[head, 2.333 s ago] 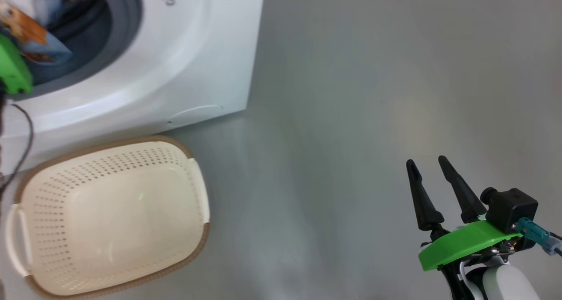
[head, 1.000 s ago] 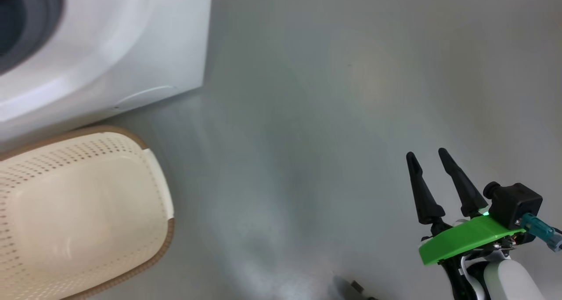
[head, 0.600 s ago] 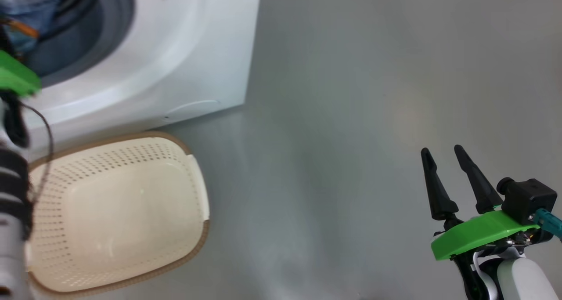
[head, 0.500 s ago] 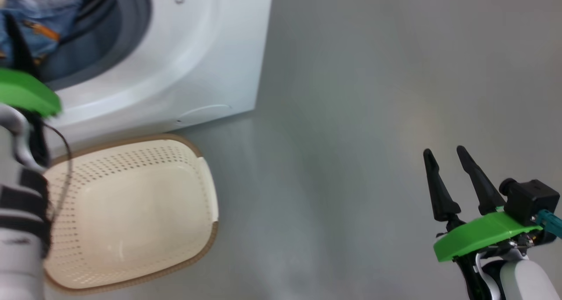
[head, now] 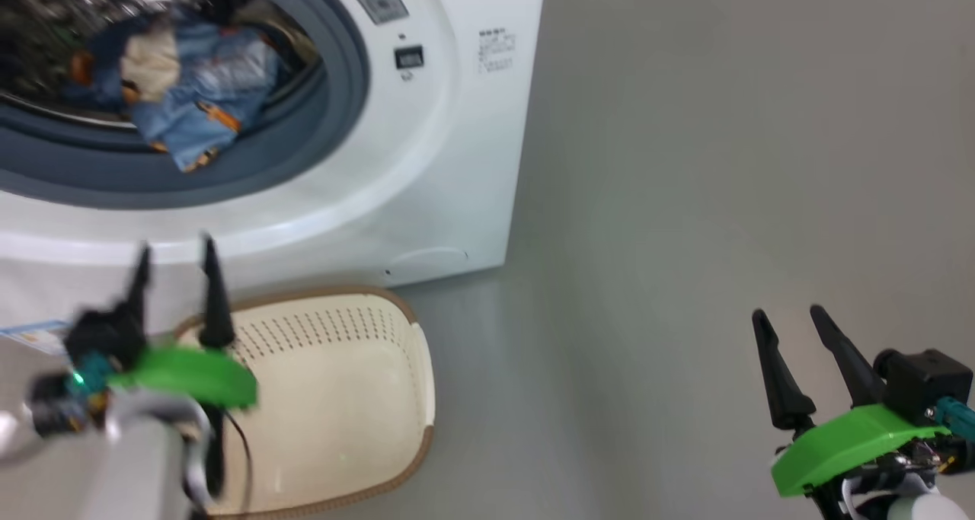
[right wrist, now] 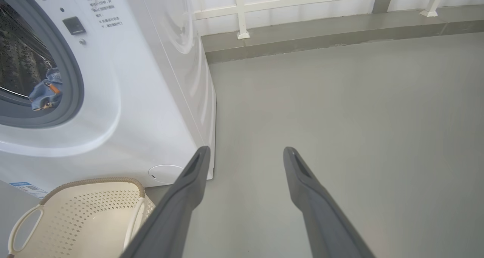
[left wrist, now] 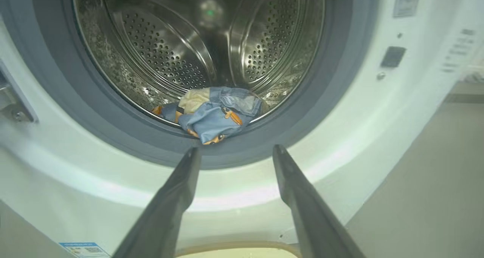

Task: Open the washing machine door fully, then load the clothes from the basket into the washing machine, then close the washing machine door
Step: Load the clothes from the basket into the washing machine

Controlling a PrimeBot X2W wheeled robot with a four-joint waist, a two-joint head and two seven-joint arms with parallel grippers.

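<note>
Left gripper [head: 175, 247] hangs spread and empty over the left end of the basket [head: 415, 337], facing the washing machine [head: 449, 170] — the clothes [head: 194, 101] lie in its drum [head: 46, 10], spilling onto the grey gasket [head: 335, 124]. Far right, the right gripper [head: 787, 313] gapes empty above the floor [head: 685, 200].

The white boxy front-loading washing machine [head: 449, 170] is standing on the floor with its round mouth uncovered, showing its grey rubber gasket and perforated steel drum. The light blue clothes with orange-brown figures [left wrist: 213, 116] are lying bundled at the drum's front lip, one corner draping onto the gasket. The cream perforated plastic basket with a brown rim [head: 415, 330] is sitting just in front of the machine, its pale bottom showing.
</note>
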